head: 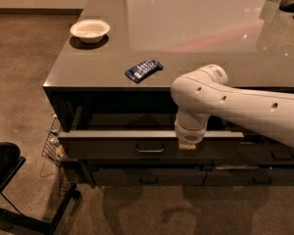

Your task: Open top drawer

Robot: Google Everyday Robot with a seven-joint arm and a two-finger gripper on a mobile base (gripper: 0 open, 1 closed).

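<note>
The top drawer (108, 148) is a wide dark-grey drawer under the counter's front edge. It stands pulled out partway, with its pale top rim showing and a small metal loop handle (150, 150) at the centre of its front. My white arm reaches in from the right and bends down. The gripper (188, 144) points down at the drawer front's top edge, just right of the handle. Most of the drawer's inside is in shadow under the counter.
A white bowl (90, 30) and a blue packet (143, 69) lie on the grey countertop (196, 28). Shorter drawer fronts (147, 176) sit below, and a narrower stack (279, 155) is to the right. A wire basket (51, 142) and a black chair base (5, 168) stand at the left.
</note>
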